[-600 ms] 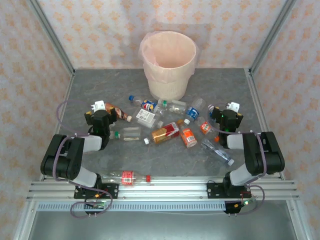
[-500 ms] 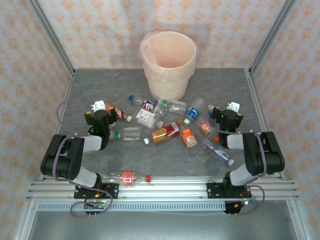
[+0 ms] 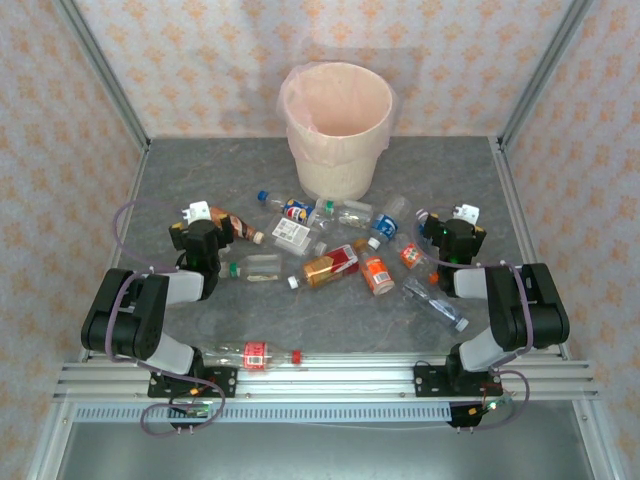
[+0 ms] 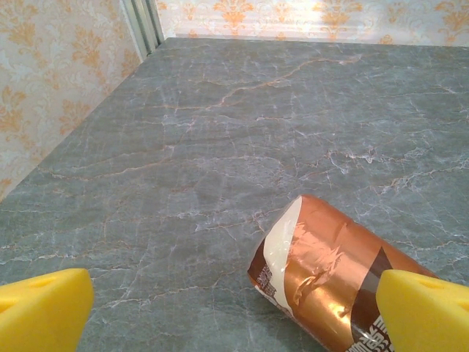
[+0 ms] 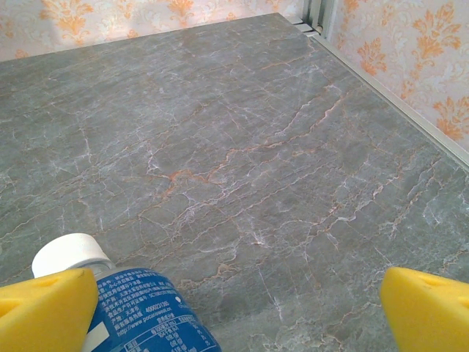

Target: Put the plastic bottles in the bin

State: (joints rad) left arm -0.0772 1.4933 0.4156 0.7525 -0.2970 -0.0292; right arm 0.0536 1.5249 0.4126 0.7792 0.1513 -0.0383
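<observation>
Plastic bottles [image 3: 330, 262] lie on their sides, mostly scattered over the desk [image 3: 200, 180] between the arms and the bin [image 3: 335, 175] at the back, so all look left to move. Left jaws spread wide and low, copper-label bottle [image 4: 322, 282] by the right finger, likely lining up a grab. Right jaws wide too, blue-label bottle [image 5: 143, 308] partly hidden by the left finger.
</observation>
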